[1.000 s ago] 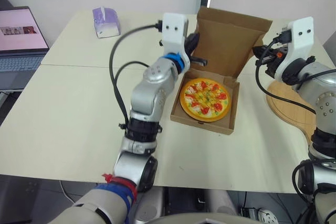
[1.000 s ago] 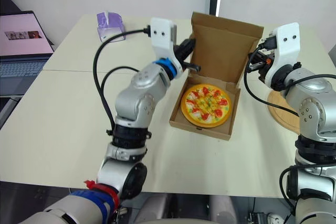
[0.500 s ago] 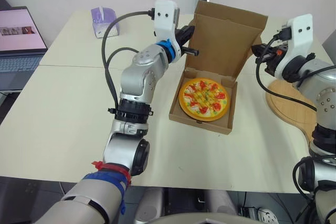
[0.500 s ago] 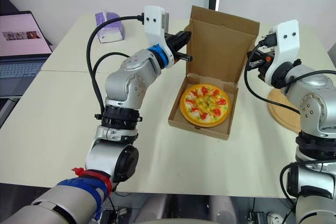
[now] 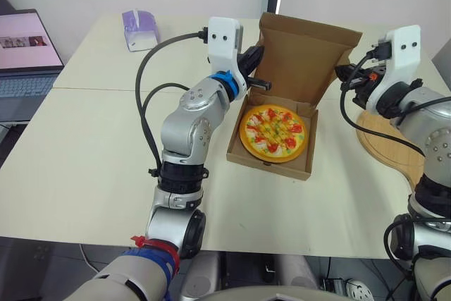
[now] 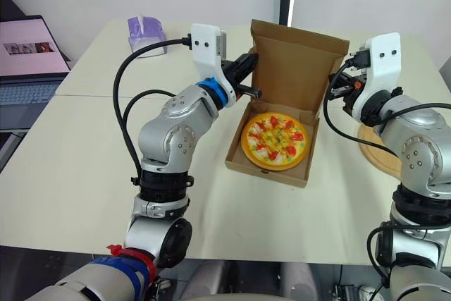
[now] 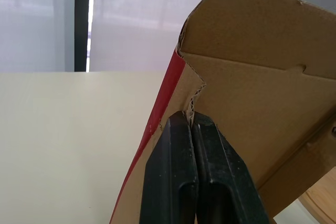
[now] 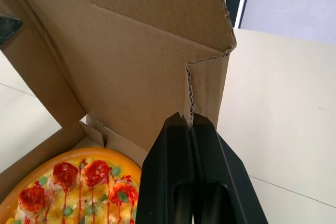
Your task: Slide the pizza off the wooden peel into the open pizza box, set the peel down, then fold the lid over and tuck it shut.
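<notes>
Near, mid-table (image 5: 91, 139): pizza (image 5: 275, 134) sits in box (image 5: 271, 165). peel (image 5: 387, 142) lies on table to right, apart from box. Behind: left hand (image 7: 190, 120) closed to thin pinch on lid (image 5: 303, 61) left edge, right hand (image 8: 189, 120) likewise on right edge. Lid near upright, as half second ago; left arm shifted slightly. Fold barely begun, tuck remains.

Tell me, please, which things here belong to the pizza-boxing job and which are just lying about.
Job: pizza, pizza box, lid, wooden peel, left gripper, right gripper.
Lying about: purple tissue box, laptop.
</notes>
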`<state>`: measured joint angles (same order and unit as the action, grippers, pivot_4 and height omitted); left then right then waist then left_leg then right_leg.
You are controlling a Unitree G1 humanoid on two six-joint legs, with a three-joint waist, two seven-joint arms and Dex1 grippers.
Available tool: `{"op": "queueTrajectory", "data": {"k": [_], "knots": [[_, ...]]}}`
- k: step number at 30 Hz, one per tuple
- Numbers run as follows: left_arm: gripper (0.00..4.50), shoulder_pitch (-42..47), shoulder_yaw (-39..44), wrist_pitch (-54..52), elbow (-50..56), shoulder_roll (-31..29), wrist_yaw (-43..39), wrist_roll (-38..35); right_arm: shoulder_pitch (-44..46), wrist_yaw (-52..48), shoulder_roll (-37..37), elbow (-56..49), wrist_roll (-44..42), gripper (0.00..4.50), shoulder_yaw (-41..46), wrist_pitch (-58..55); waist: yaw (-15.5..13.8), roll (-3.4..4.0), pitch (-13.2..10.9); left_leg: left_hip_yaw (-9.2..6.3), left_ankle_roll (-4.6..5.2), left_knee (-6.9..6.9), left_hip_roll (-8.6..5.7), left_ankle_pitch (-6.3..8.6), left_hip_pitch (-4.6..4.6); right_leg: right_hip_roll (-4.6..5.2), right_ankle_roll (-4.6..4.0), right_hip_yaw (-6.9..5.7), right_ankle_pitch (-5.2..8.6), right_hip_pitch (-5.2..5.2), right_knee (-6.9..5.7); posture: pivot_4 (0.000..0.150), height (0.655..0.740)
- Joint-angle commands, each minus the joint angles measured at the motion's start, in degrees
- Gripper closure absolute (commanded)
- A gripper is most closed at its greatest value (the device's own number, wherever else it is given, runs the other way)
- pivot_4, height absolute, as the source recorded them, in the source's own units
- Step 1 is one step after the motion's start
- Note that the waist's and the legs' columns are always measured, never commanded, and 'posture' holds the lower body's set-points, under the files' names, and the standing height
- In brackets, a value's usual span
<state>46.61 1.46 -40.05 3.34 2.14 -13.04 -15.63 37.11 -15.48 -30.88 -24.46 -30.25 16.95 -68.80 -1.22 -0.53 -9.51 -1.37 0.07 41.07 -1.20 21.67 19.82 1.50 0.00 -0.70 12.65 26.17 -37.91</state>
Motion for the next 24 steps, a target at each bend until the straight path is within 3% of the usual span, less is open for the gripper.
{"op": "queueTrajectory", "data": {"k": [1, 14, 24], "knots": [[4.5, 0.5, -1.82, -1.24, 5.48, -0.23, -1.09, -1.86, 0.64, 0.03, 0.9, -3.25, -2.24, 4.48, 0.33, -1.29, 0.1, 0.0, 0.0, 0.0, 0.0, 0.0, 0.0, 0.0, 0.0, 0.0, 0.0, 0.0, 0.0, 0.0, 0.0, 0.15, 0.7251], [4.5, -6.75, -1.0, -9.1, 17.18, -4.59, -1.77, -6.03, -1.28, 2.43, 3.14, -8.52, -3.95, 4.48, 2.82, -5.67, 0.28, 0.0, 0.0, -0.01, 0.0, 0.0, 0.01, 0.0, 0.0, 0.0, 0.0, 0.01, 0.0, 0.0, -0.01, 0.15, 0.7251], [4.5, -15.9, -6.3, -6.97, 24.35, -5.64, -2.58, -5.37, -6.42, 3.42, 5.23, -13.08, -4.01, 4.48, 3.35, -6.56, 0.32, 0.02, 0.02, 0.0, 0.01, 0.0, 0.0, 0.0, -0.03, 0.0, 0.0, 0.02, 0.0, -0.03, -0.03, 0.15, 0.7251]]}}
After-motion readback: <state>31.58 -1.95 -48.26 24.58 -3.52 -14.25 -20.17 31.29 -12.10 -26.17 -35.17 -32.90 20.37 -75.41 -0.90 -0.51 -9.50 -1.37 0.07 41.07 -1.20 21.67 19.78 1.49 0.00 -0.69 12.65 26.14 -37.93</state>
